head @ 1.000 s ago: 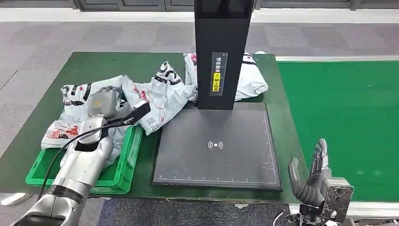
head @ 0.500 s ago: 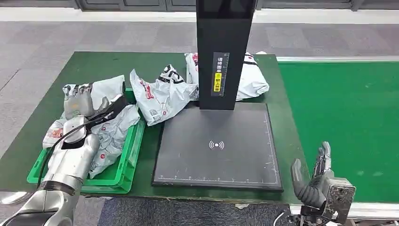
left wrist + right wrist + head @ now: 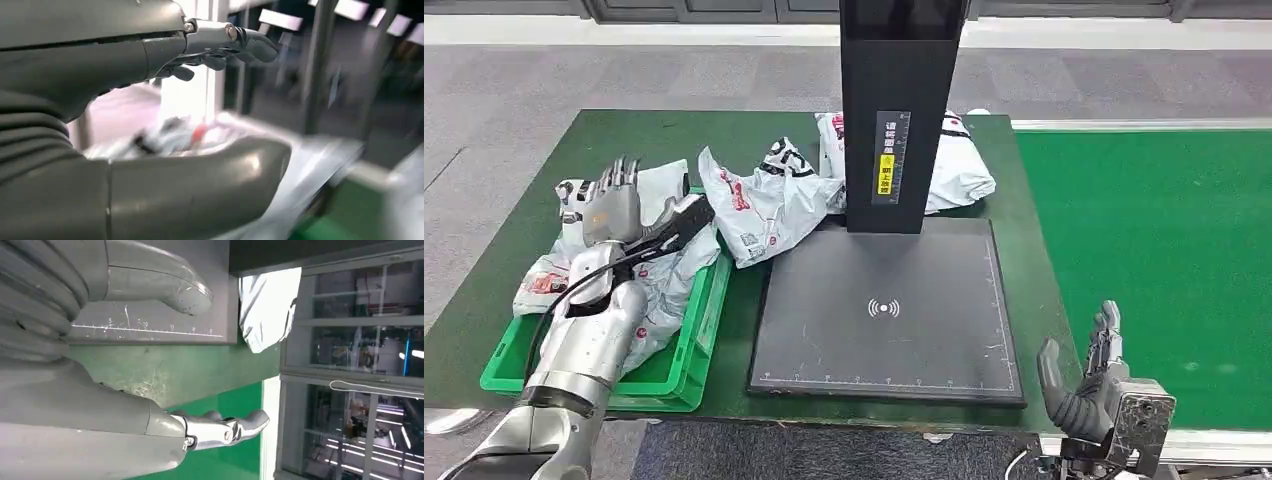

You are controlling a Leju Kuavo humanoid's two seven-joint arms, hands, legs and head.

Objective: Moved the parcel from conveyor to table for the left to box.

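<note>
Looking from the head view, you see the left hand [image 3: 614, 205], fingers spread and empty, above the green box [image 3: 686, 345] holding a parcel [image 3: 659, 285]. Right wrist view: right hand [image 3: 165, 360] open, so fetch the next parcel.

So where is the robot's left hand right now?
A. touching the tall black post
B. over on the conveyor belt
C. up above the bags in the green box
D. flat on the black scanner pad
C: in the head view the left hand is raised, open and holding nothing, over the parcels in the green box.
</note>
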